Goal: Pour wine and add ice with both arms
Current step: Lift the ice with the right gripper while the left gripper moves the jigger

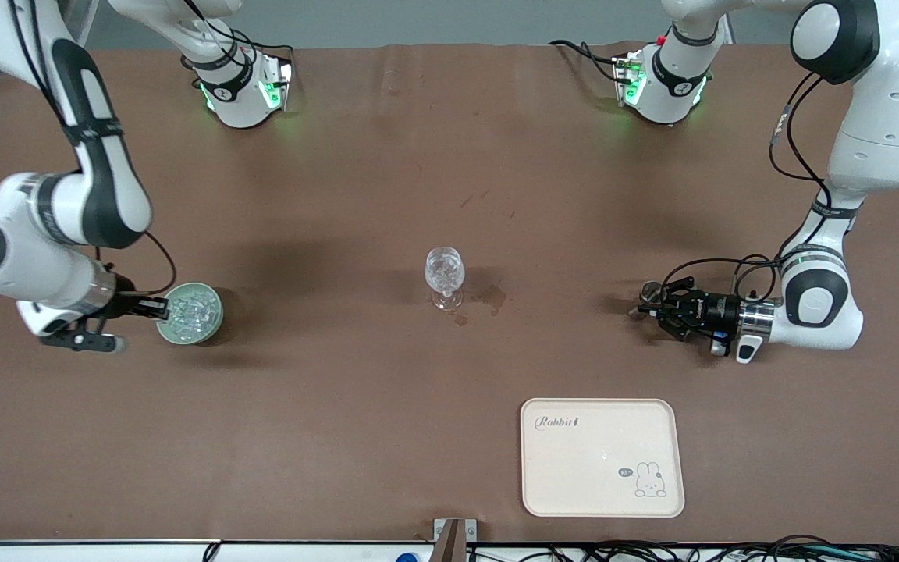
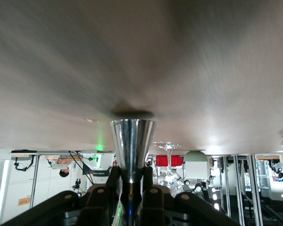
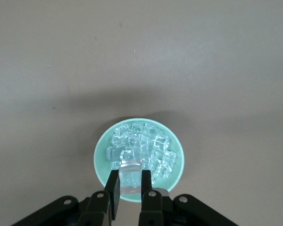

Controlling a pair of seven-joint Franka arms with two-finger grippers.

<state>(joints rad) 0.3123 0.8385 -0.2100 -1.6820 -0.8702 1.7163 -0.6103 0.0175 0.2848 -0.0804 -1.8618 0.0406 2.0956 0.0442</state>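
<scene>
Front view: the stemmed glass (image 1: pixel 445 278) stands mid-table; the pale green bowl (image 1: pixel 190 314) of ice (image 1: pixel 192 311) sits at its 9 o'clock, the cream tray (image 1: pixel 602 457) at its 5 o'clock, nearer the camera. Left wrist view: the left gripper (image 2: pixel 131 184) is clamped on a steel jigger (image 2: pixel 131 147) just above the table (image 2: pixel 141 70). Right wrist view: the right gripper (image 3: pixel 130 182) pinches an ice cube. Both grasps look made; next, I judge, bringing the jigger toward the glass.
</scene>
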